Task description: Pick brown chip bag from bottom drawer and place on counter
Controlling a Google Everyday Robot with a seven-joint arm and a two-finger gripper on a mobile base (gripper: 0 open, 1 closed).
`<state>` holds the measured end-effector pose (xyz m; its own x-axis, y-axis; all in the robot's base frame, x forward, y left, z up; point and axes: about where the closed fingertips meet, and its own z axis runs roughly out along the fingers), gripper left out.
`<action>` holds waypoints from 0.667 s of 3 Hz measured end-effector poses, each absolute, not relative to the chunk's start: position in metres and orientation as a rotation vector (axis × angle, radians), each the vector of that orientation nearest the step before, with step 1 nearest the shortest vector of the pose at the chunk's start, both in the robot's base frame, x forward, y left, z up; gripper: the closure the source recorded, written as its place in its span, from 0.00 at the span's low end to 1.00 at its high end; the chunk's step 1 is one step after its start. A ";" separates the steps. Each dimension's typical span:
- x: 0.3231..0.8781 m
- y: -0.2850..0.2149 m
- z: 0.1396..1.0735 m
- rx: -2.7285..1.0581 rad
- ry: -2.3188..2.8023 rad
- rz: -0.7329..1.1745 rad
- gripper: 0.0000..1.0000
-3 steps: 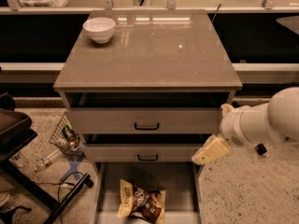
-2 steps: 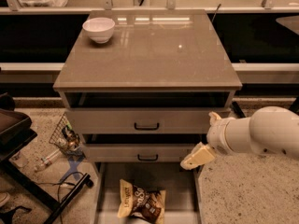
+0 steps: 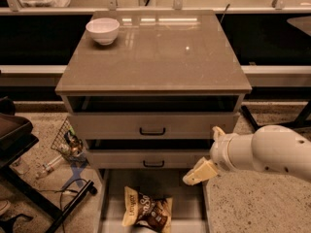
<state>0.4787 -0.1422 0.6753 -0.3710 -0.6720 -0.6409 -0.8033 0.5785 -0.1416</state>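
crinkled brown chip bag [image 3: 147,212], gripper [image 3: 200,171] above right

Nothing readable: white script on brown chip bag [image 3: 148,212] (too blurred); gripper [image 3: 201,155], spread wide, over bottom drawer's [image 3: 192,210] right edge.

We seem to be in a robot test kitchen: a drawer cabinet [image 3: 112,126] with glossy counter [image 3: 160,57] on speckled floor [image 3: 252,203], a cluttered wire basket [image 3: 67,141] left of the cabinet, the gripper [image 3: 200,172] at the cabinet's lower right front
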 end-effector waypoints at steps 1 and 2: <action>0.460 -0.126 0.606 -1.181 2.164 0.309 0.00; 0.448 -0.107 0.535 -1.181 2.163 0.359 0.00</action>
<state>0.4480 -0.1072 0.5354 -0.3920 -0.6519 -0.6492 -0.8267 0.5591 -0.0622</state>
